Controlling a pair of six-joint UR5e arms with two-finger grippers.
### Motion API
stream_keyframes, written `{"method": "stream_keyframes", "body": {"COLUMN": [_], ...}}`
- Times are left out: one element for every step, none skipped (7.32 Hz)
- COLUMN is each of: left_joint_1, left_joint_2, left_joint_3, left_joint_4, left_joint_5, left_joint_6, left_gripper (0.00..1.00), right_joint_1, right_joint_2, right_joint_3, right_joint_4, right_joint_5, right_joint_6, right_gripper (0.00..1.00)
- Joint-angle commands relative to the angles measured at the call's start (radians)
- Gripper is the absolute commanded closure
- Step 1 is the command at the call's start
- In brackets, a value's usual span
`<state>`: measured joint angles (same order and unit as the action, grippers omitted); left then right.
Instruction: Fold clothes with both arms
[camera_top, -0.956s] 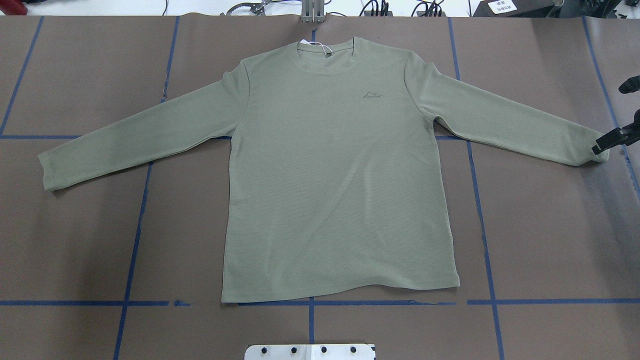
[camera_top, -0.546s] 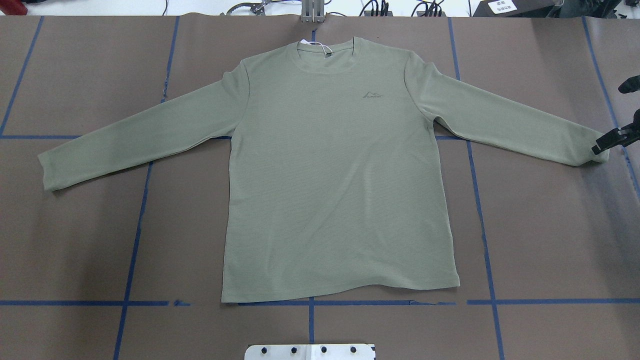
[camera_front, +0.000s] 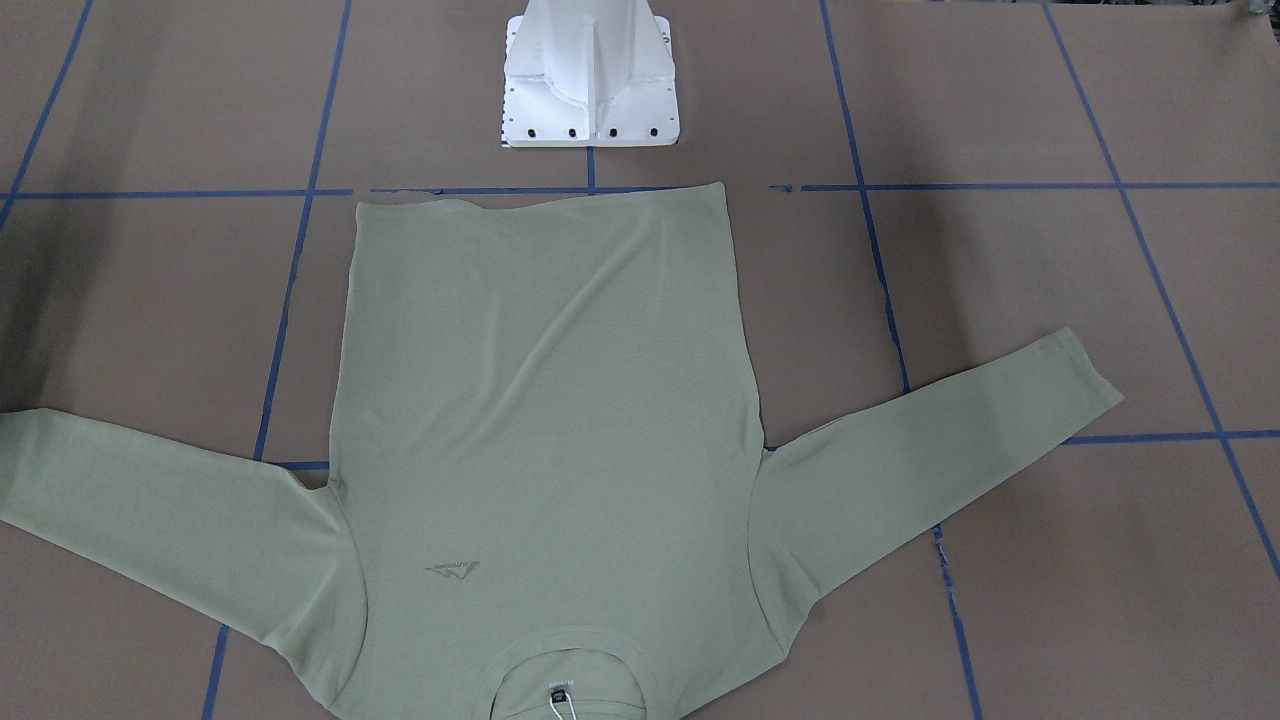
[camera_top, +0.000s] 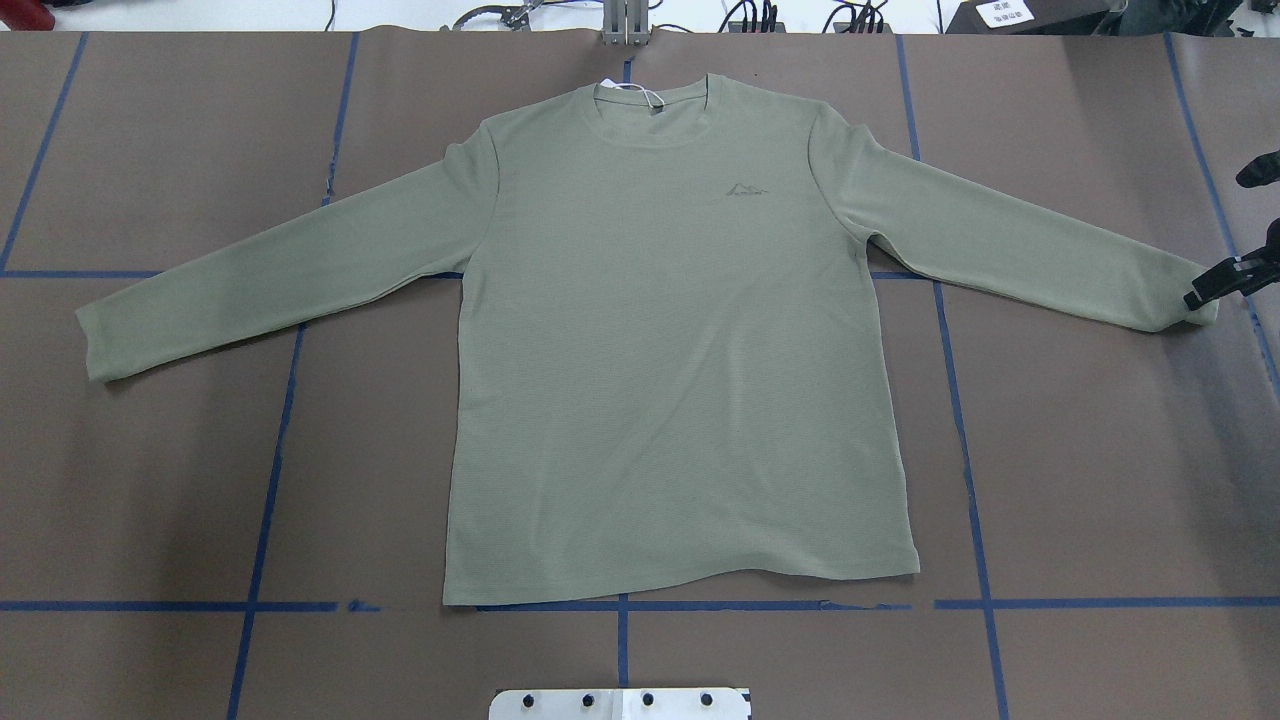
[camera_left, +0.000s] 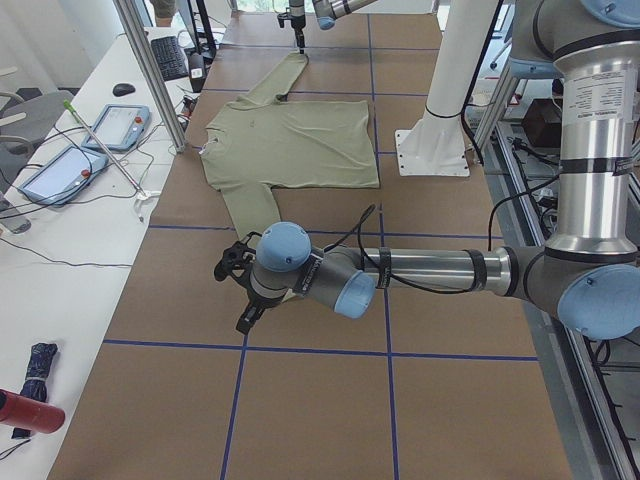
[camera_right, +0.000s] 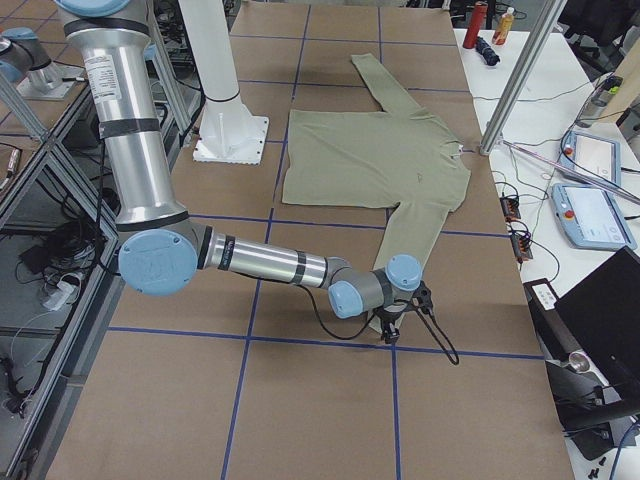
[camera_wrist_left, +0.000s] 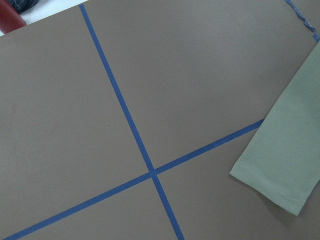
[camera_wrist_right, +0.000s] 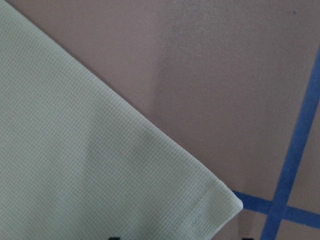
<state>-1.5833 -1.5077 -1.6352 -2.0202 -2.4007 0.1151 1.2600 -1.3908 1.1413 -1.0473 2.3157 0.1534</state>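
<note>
Sage-green shirt (camera_top: 660, 350) is lying flat on the desk (camera_top: 150, 480), front up, both sleeves spreading out to the sides. Collar (camera_top: 655, 135) w/ white hang tag (camera_top: 640, 93) is pointing away from the robot. Hem is sitting nr the white pedestal base (camera_front: 588, 80). Small logo (camera_top: 748, 190) is showing on the chest.

R hand (camera_top: 1210, 282) is sitting at the cuff (camera_wrist_right: 200, 200) of the sleeve on the robot's right, at the overhead view's right edge. In its wrist cam two dark fingertips are peeking in at the bottom edge, well apart, so the fingers are standing spread, w/ the cuff corner lying roughly between them. That sleeve is resting flat on the desk.

L hand (camera_left: 237, 295) is showing only in the side view, nr the other cuff (camera_wrist_left: 275, 170); can't tell whether it's spread or pressed together. L wrist cam is looking down on that cuff, lying just beside a blue tape (camera_wrist_left: 125, 120) crossing.
</note>
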Motion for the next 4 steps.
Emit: {"method": "stream_keyframes", "body": {"left_joint_1": [0.0, 0.0, 0.0, 0.0], "left_joint_2": [0.0, 0.0, 0.0, 0.0], "left_joint_3": [0.0, 0.0, 0.0, 0.0], "left_joint_4": [0.0, 0.0, 0.0, 0.0], "left_joint_5": [0.0, 0.0, 0.0, 0.0], "left_joint_6": [0.0, 0.002, 0.0, 0.002], "left_gripper": [0.0, 0.0, 0.0, 0.0], "right_joint_1": [-0.001, -0.008, -0.008, -0.01], "right_joint_2": [-0.001, -0.001, 0.001, 0.001], "right_joint_3": [-0.002, -0.006, -0.006, -0.006], "right_joint_4": [0.0, 0.001, 0.001, 0.001], "right_joint_5": [0.001, -0.001, -0.001, -0.001], "right_joint_6": [0.0, 0.0, 0.0, 0.002], "right_gripper": [0.18, 0.17, 0.17, 0.18]}}
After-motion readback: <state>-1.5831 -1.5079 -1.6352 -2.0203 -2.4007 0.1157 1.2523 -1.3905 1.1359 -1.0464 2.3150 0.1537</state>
